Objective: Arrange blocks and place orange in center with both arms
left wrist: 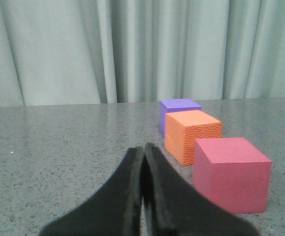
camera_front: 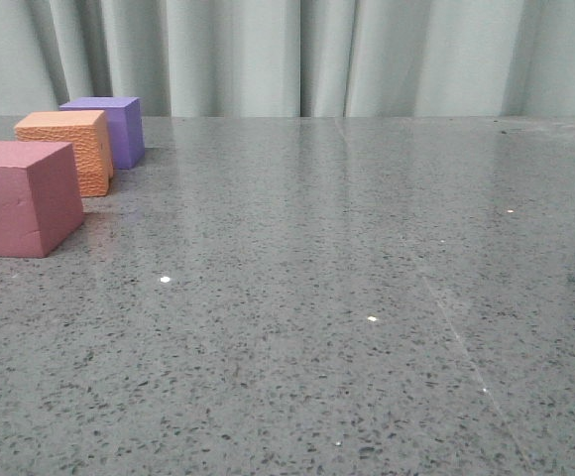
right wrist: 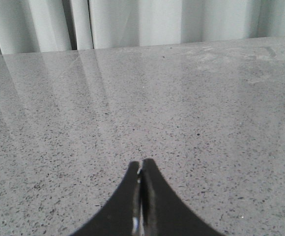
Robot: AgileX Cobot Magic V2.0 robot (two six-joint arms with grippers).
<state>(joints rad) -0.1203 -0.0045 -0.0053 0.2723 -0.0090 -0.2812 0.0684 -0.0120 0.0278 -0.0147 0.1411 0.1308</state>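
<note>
Blocks sit in a row at the far left of the counter (camera_front: 367, 297) in the front view: the pink-red block (camera_front: 22, 198) nearest, the orange block (camera_front: 69, 149) behind it, the purple block (camera_front: 109, 127) farthest back. The orange one stands in the middle of the three. The pink-red block's left edge is cut off by the frame there, and the orange block hides part of the purple one. Whether neighbouring blocks touch I cannot tell; the overlaps cover the gaps.

From my left wrist I see my left pincer (left wrist: 143, 150) clenched, its two dark fingers pressed together with nothing between them, apart from the blocks. The same row lies beyond it, with the purple block mostly hidden behind the orange.

My right pincer (right wrist: 141, 164) is likewise clenched and empty, over bare speckled counter, with no block in its view. Neither arm shows in the front view. Pale curtains (camera_front: 367, 55) close off the back.
</note>
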